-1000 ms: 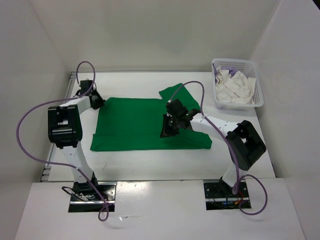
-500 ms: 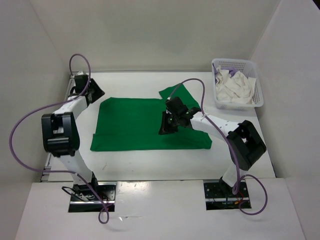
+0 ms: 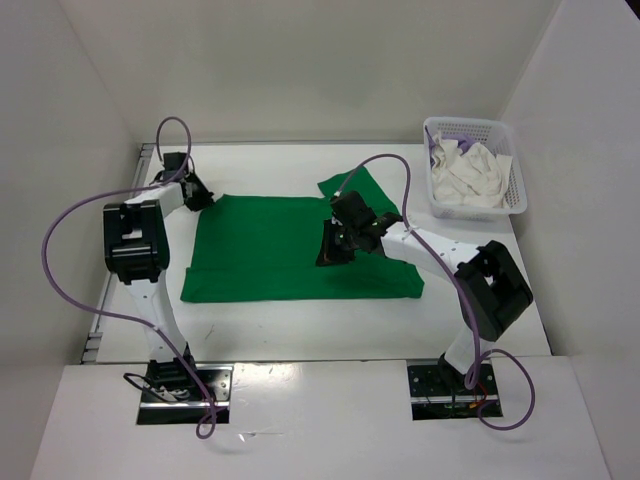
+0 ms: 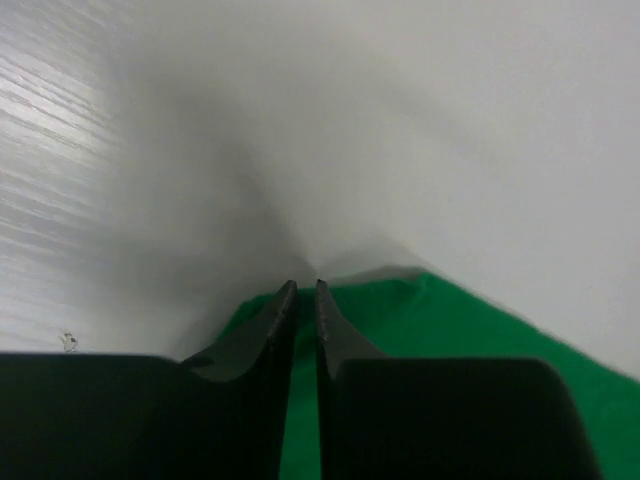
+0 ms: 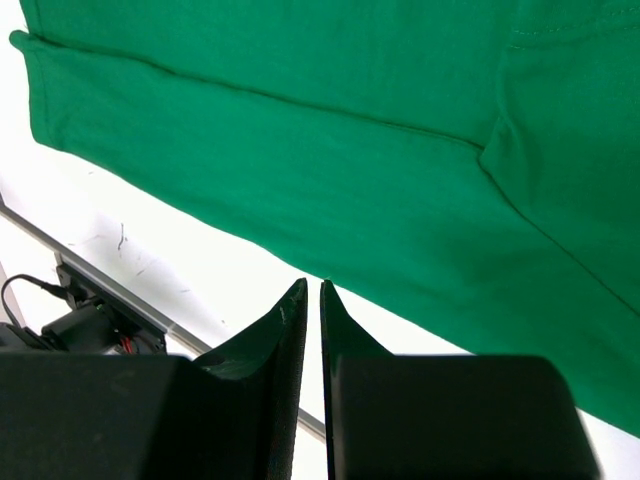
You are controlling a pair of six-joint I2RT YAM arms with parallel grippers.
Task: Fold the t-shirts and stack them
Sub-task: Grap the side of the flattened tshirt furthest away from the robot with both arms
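A green t-shirt (image 3: 300,248) lies spread flat at centre frame on the table (image 3: 300,330). The right gripper (image 3: 330,252), fingers nearly together and empty, hovers over its middle; the left gripper (image 3: 203,197), closing on the cloth, sits at its upper-left corner. White shirt (image 3: 468,178) fills the basket (image 3: 516,185), upper right.

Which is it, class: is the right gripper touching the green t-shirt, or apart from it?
Apart. In the right wrist view the right gripper hangs above the green t-shirt, nothing between its nearly closed fingertips.
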